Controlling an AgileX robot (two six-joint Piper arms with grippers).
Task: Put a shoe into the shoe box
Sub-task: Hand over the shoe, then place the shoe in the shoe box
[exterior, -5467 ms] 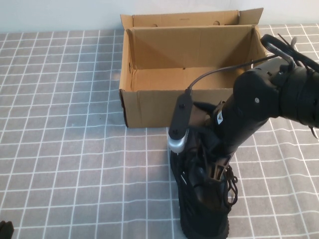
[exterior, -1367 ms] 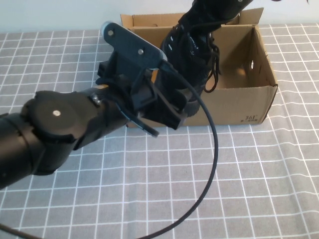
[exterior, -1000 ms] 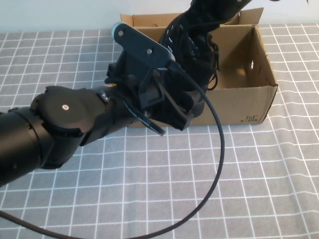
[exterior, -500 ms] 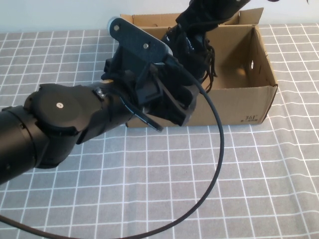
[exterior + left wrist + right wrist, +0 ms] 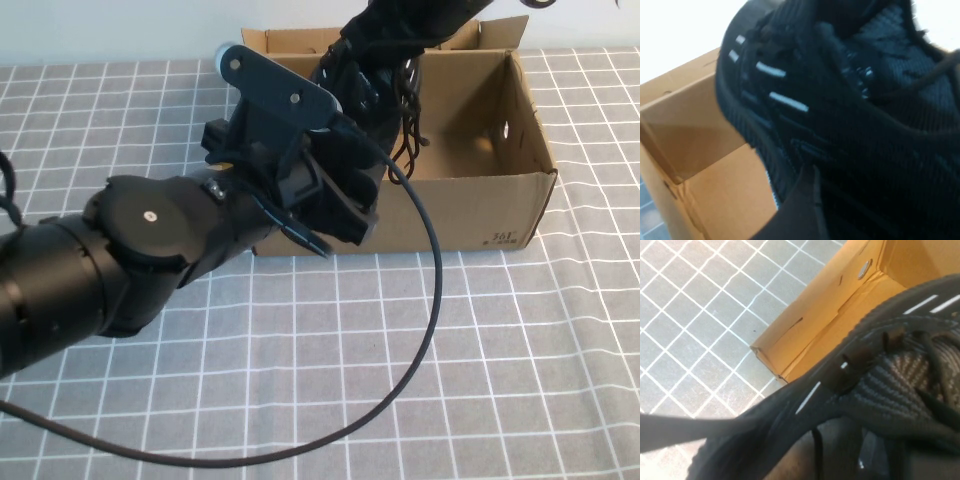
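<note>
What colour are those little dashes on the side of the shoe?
White, on the black knit shoe; the left wrist view shows the dashes best.

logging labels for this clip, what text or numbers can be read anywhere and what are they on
"361": small dark print at the near right corner of the shoe box's front wall; a smaller line under it is too small to read.
The shoe shows only short white dash marks, no lettering.
Neither arm carries readable text: the left claw is at the box's front wall, and the right claw, above the box at the shoe, is hidden.
</note>
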